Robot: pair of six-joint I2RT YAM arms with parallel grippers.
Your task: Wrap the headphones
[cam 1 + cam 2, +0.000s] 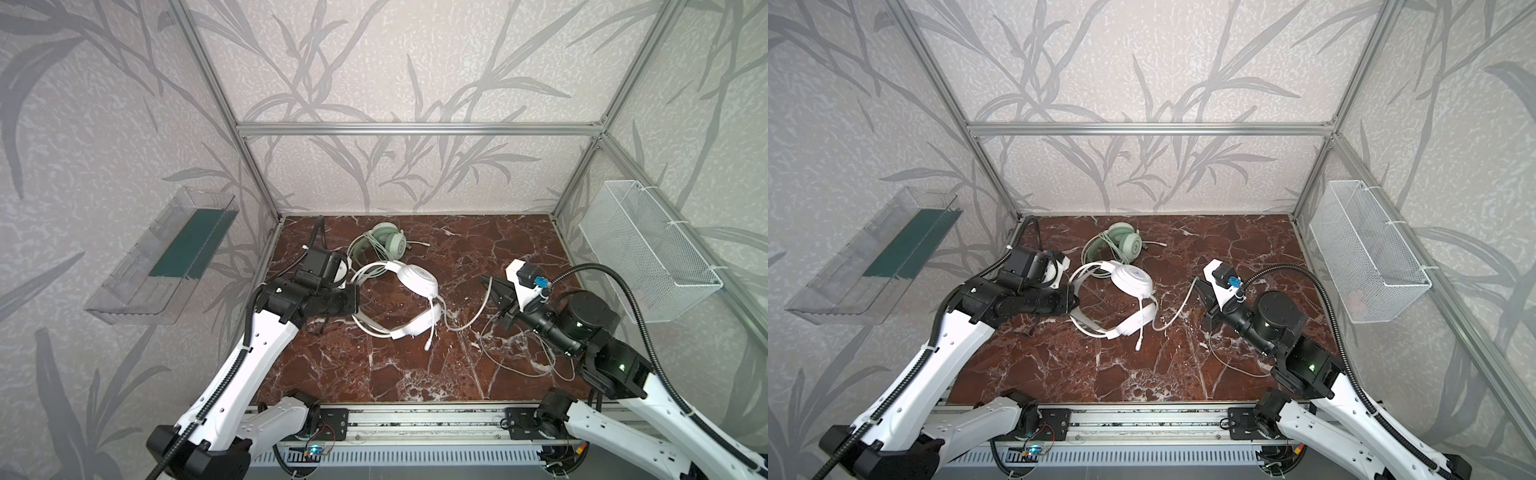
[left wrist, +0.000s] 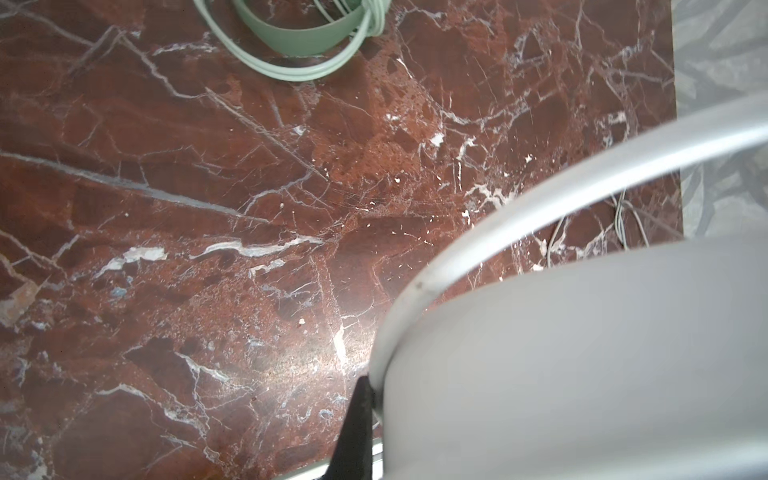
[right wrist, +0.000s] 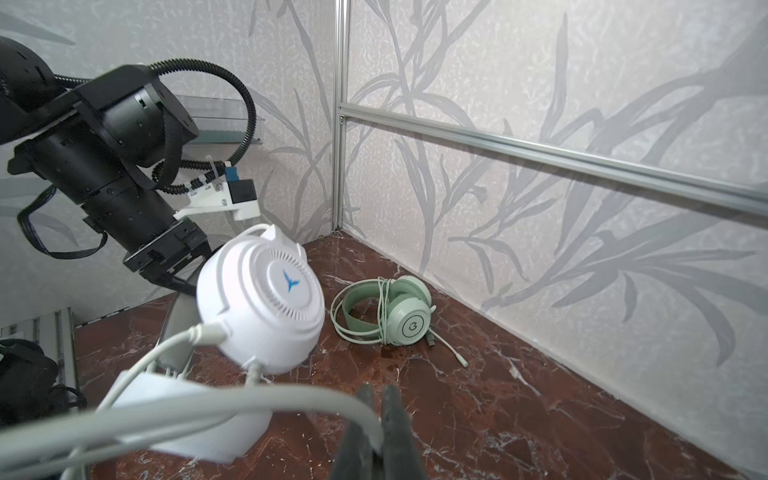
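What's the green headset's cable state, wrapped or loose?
Wrapped: the cable loops around the green headset band and cups; only a short plug end trails on the tabletop.

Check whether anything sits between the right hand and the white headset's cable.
Nothing visible does. The right hand is shut on the cable of the white headset, and only that cable spans the marble table between them. The mint-green headset lies farther back, off that line.

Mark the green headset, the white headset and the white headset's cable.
green headset [image 1: 393, 242]: in a top view, on its round ear cup.
white headset [image 3: 257, 307]: right wrist view, on the blue-logo cup.
white headset's cable [image 3: 249, 402]: right wrist view, on the blurred foreground stretch.
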